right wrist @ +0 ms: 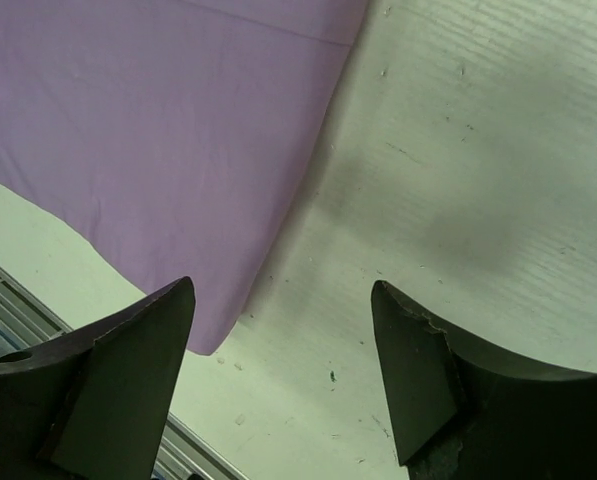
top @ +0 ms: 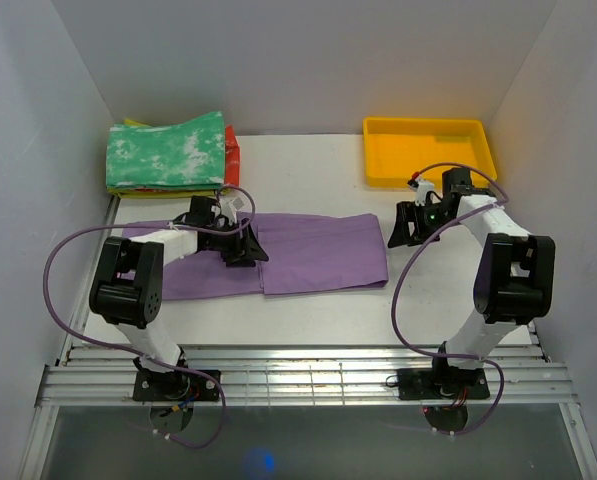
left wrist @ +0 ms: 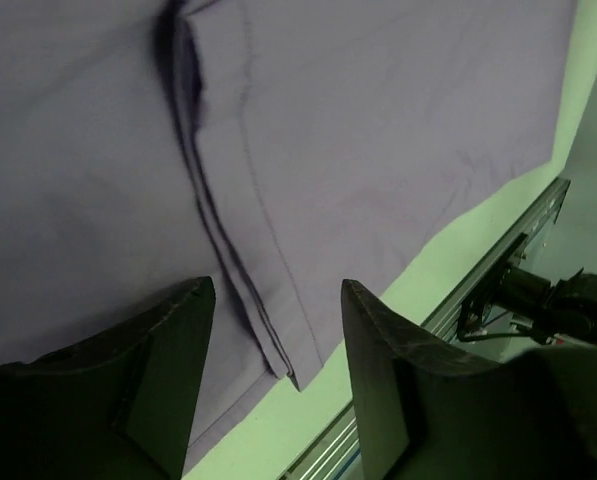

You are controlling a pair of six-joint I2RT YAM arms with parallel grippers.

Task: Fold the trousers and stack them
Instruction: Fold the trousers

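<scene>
The trousers (top: pixel 318 255) lie flat in the middle of the desk (top: pixel 308 170), a long lilac strip whose long axis runs left to right. I can't tell from here which end is the waistband.

My left hand (top: pixel 236 243) hangs over the strip about midway along, fingers spread and holding nothing. Its wrist camera shows a layered edge of the cloth running between the fingers toward the near side.

My right hand (top: pixel 410 226) is just off the right end, also spread and empty. Its wrist camera shows a corner of the cloth just beside one finger and bare desk by the other. So the cloth lies just to the left of my right hand, and that arm is the nearer one to the free right end.

I judge the coming fold goes end over end along the long axis, with the right end carried leftward. The stack of folded garments (top: pixel 168 155) sits at the far left, closer to my left arm, and a yellow tray (top: pixel 428 150) is at the far right.
</scene>
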